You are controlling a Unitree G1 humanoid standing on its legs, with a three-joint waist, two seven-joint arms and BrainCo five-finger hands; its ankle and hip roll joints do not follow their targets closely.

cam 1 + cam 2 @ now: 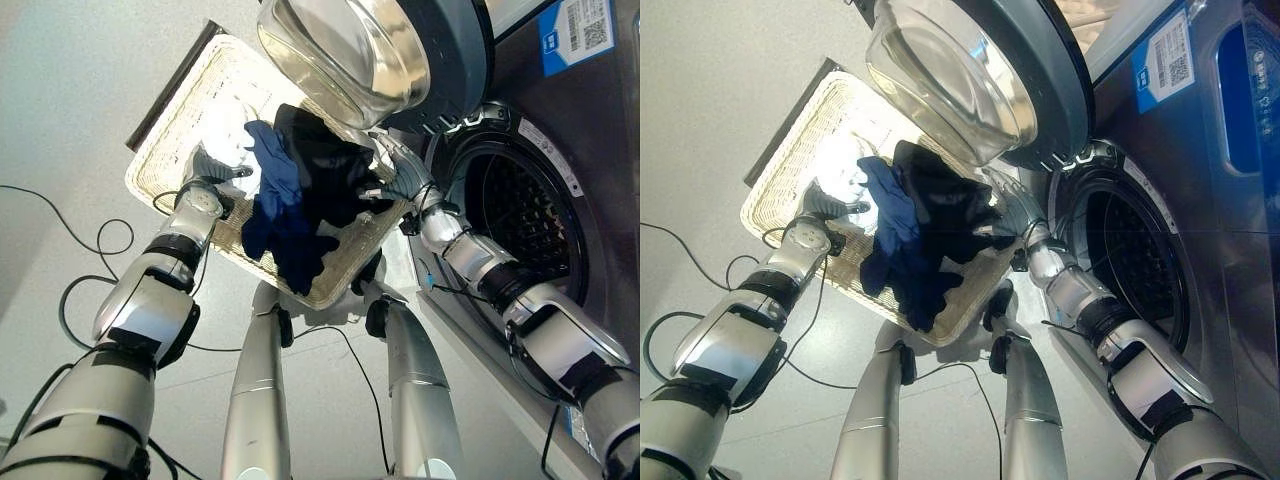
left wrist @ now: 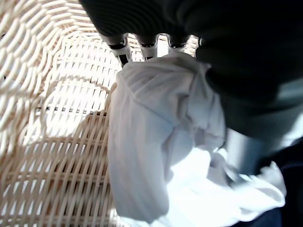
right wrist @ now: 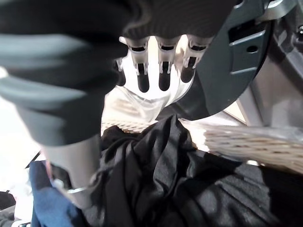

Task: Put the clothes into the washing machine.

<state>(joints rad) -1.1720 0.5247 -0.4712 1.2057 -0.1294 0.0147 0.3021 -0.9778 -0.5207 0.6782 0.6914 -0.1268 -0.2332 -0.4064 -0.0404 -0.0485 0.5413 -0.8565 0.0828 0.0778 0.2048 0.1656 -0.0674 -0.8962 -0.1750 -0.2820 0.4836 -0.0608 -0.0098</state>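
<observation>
A wicker basket stands on the floor before the washing machine and holds a white cloth, a blue garment and a black garment. My left hand is inside the basket at its left side. Its fingers and thumb are open over a bunched fold of the white cloth. At the basket's right edge my right hand is open over the black garment, fingers straight, thumb resting on the cloth.
The washing machine's round drum opening gapes at the right, just beyond my right arm. Its glass door is swung out and hangs over the basket's far corner. Pale floor lies to the left.
</observation>
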